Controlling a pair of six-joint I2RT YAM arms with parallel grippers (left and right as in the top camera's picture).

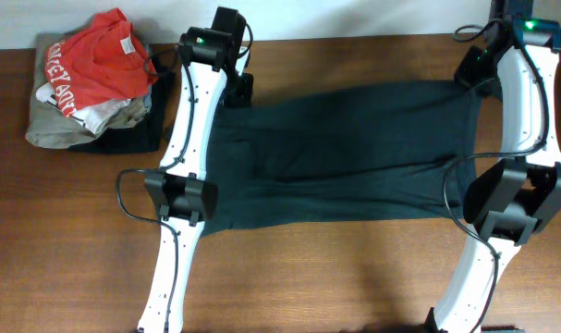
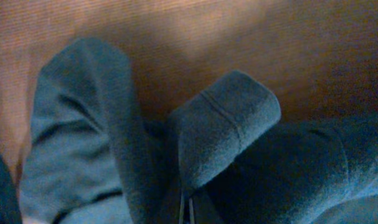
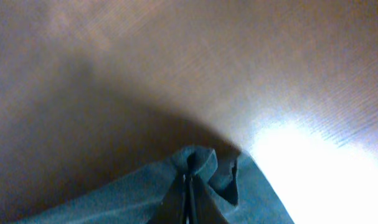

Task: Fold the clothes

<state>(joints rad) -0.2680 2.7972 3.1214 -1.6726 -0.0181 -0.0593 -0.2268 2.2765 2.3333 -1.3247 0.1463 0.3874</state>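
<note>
A dark teal garment (image 1: 345, 148) lies spread across the middle of the wooden table. My left gripper (image 1: 189, 199) sits at its back left corner and is shut on a bunched fold of the cloth (image 2: 220, 134). My right gripper (image 1: 502, 205) sits at its back right corner and is shut on a pinched edge of the cloth (image 3: 198, 165). Both pinched corners are lifted a little off the table.
A pile of clothes with a red printed shirt (image 1: 100, 60) on top lies at the back left on the table (image 1: 335, 277). Black cables run along both arms.
</note>
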